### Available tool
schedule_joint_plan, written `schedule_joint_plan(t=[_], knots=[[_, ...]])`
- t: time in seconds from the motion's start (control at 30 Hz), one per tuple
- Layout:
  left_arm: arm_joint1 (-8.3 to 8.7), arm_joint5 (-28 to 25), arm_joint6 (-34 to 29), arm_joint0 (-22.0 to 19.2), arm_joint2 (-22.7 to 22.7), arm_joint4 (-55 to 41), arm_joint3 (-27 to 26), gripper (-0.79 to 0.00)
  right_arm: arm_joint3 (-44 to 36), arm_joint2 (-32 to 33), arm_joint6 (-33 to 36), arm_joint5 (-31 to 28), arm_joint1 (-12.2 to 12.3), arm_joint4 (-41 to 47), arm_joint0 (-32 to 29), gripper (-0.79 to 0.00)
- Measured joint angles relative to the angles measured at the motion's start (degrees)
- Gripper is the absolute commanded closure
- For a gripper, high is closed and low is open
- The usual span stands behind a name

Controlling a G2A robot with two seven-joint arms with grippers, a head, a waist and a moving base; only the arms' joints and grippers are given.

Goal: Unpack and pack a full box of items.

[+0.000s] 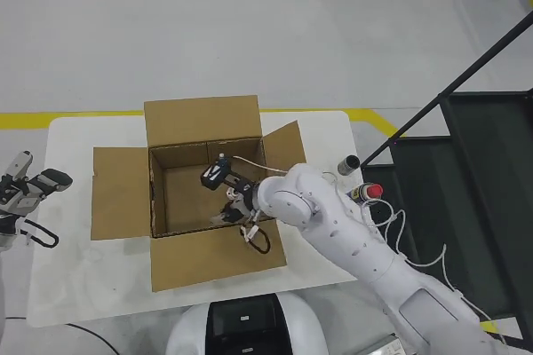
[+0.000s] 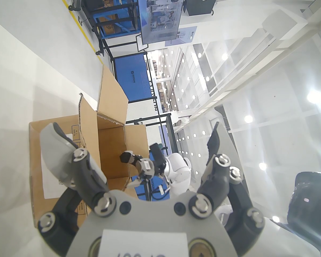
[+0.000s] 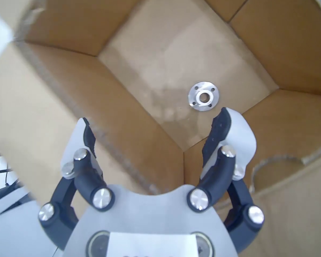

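An open cardboard box [image 1: 173,120] stands mid-table with its flaps spread. On its floor lies a single round metal flange [image 3: 203,96] with a centre hole. My right gripper [image 3: 153,118] hangs open over the box, well above the flange, with nothing between its fingers. From above, the same right gripper [image 1: 229,213] sits by the box's near wall. My left gripper [image 1: 37,173] is off to the far left, above the table's edge, open and empty [image 2: 133,132]. It faces the box [image 2: 109,140] side-on from a distance.
A grey cylinder [image 1: 348,165] and a red-capped can [image 1: 371,191] stand on the white table [image 1: 71,257], right of the box. A dark metal stair frame [image 1: 462,169] rises just beyond the table's right side. Bare tabletop lies left of the box.
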Motion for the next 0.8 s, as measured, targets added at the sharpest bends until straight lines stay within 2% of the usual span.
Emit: schedule_joint_plan(t=[0.17,0.33,0.57,0.8], knots=[[0.0,0.0,0.0,0.0,0.0,0.0,0.0,-0.785,-18.9,12.3,1.8,-7.8,3.3,3.8,-12.5,-0.785],[0.0,0.0,0.0,0.0,0.0,0.0,0.0,-0.785,-27.7,21.7,-1.0,-12.0,4.9,5.4,-20.4,-0.785],[0.0,0.0,0.0,0.0,0.0,0.0,0.0,-0.785,-26.9,36.4,-9.5,-22.1,6.7,8.1,-29.0,-0.785],[0.0,0.0,0.0,0.0,0.0,0.0,0.0,-0.785,-23.7,47.1,-21.1,-30.8,7.6,8.6,-36.9,-0.785]])
